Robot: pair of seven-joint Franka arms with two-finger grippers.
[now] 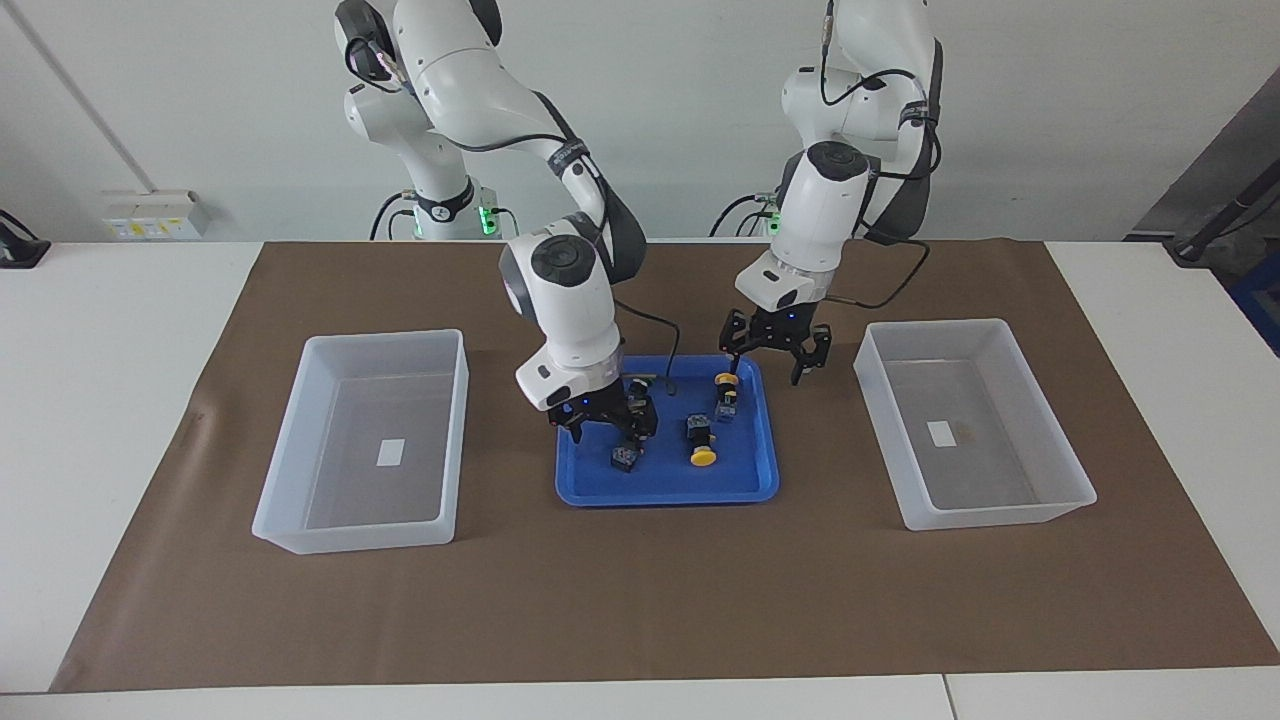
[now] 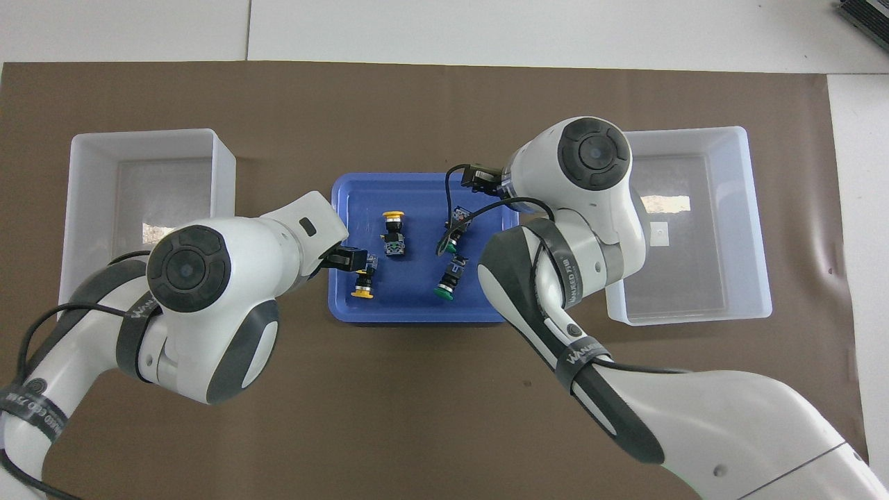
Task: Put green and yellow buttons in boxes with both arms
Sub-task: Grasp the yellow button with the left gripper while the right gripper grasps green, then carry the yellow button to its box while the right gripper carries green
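**Grippers low over the blue tray**

Both grippers hang over the blue tray [image 1: 590, 492] in the middle of the frame. Left gripper [image 1: 770, 372] has its fingers spread apart, holding nothing, above a yellow button [image 1: 725, 392]. Right gripper [image 1: 607, 425] sits over the green buttons [image 2: 448, 278]; I cannot tell how its fingers stand. Another yellow button [image 1: 702, 443] lies in the tray. Each box [image 1: 290, 470] [image 1: 1060, 460], one at each side, has a small white label [image 1: 392, 452] with no writing I can read.

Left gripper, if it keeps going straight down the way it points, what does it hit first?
Probably the yellow button nearest the robots in the blue tray. The left gripper hangs open and points down right above it, though depth makes the exact line uncertain.
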